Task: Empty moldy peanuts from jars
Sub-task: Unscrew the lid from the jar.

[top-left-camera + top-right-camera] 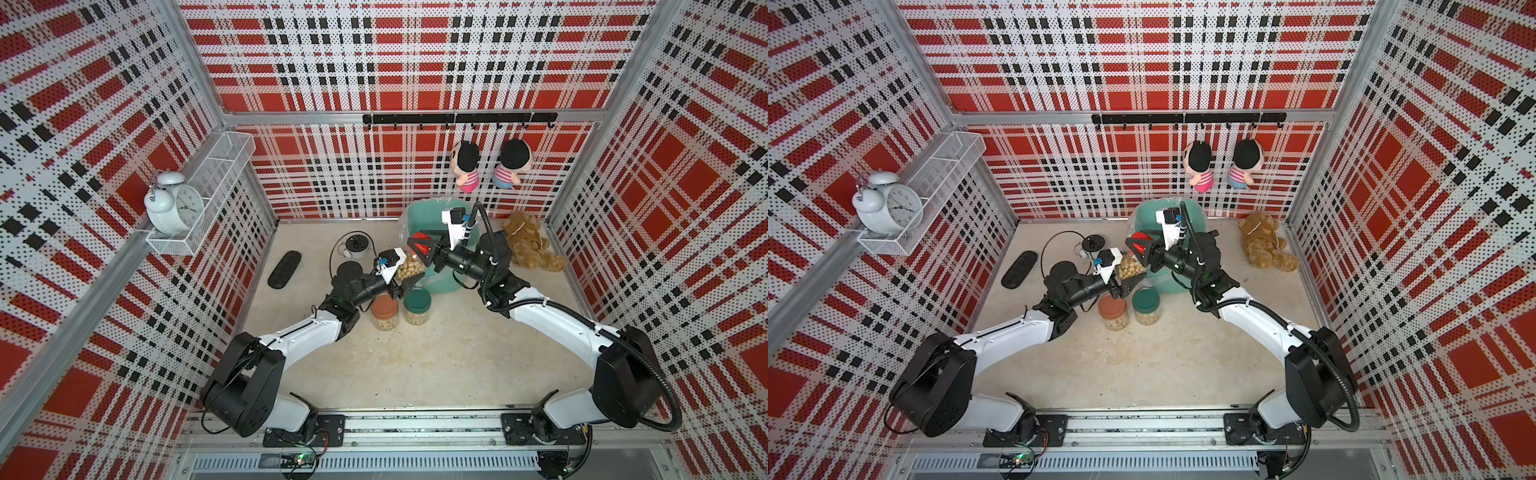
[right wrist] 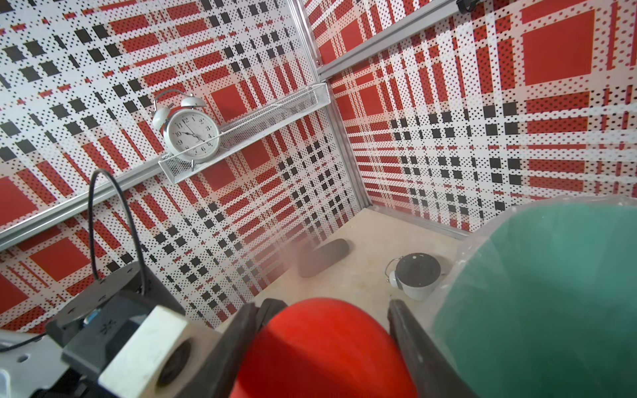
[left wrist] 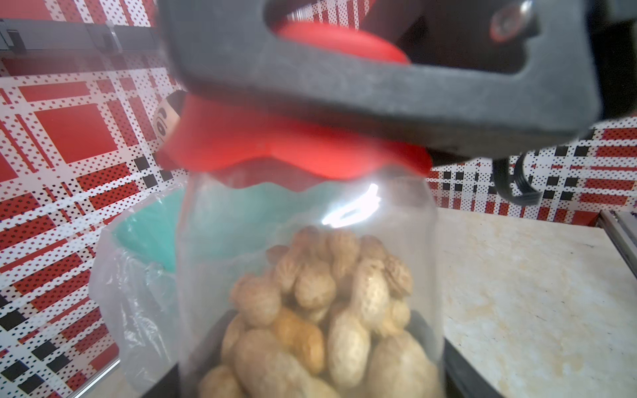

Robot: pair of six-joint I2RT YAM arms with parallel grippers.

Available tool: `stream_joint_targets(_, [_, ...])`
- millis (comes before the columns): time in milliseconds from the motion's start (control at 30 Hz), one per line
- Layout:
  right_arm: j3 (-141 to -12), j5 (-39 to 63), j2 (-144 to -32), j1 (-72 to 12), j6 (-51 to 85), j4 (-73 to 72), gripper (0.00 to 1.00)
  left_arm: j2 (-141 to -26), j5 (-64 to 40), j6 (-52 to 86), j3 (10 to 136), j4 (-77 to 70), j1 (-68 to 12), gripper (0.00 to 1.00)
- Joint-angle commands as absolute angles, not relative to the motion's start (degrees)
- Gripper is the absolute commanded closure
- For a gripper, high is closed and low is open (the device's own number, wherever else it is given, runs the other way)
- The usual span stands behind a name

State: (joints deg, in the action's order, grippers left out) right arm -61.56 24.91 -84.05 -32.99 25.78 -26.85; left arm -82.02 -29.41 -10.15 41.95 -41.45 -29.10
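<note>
Jar (image 3: 310, 213) lid (image 3: 293, 138) — half behind right hand (image 2: 324, 310)

Both my arms extend forward, elbows bent outward, forearms angled inward so the wrists converge. My left gripper (image 1: 410, 275) is raised and clamped on the body of a jar (image 3: 310, 224). My right gripper (image 1: 422, 251) meets it from the opposite side, fingers (image 2: 241, 344) pressed against both sides of the red lid (image 2: 324, 344).
</note>
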Motion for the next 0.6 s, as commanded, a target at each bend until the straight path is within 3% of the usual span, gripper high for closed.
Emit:
stream_joint_targets(0, [-62.54,30.71,-84.22,-31.8,23.91,-28.04,0.63,-81.47,-32.53,-9.69,43.81,-42.81,-28.53,1.0])
stream_joint_targets(300, [-59.21,50.67,-85.17,-23.41,23.98,-44.24,0.65,-82.41,-41.07,-7.6,44.85,-41.16,-26.77,1.0])
stream_joint_targets(467, [-59.69,66.91,-89.61,-21.52,24.47,-58.52,0.52,-83.18,-43.27,-7.6,45.73,-40.3,-26.69,1.0])
stream_joint_targets(567, [-61.4,73.08,-93.66,-20.3,32.13,-71.15,0.42,-83.9,-45.97,-7.74,46.75,-38.73,-26.45,1.0])
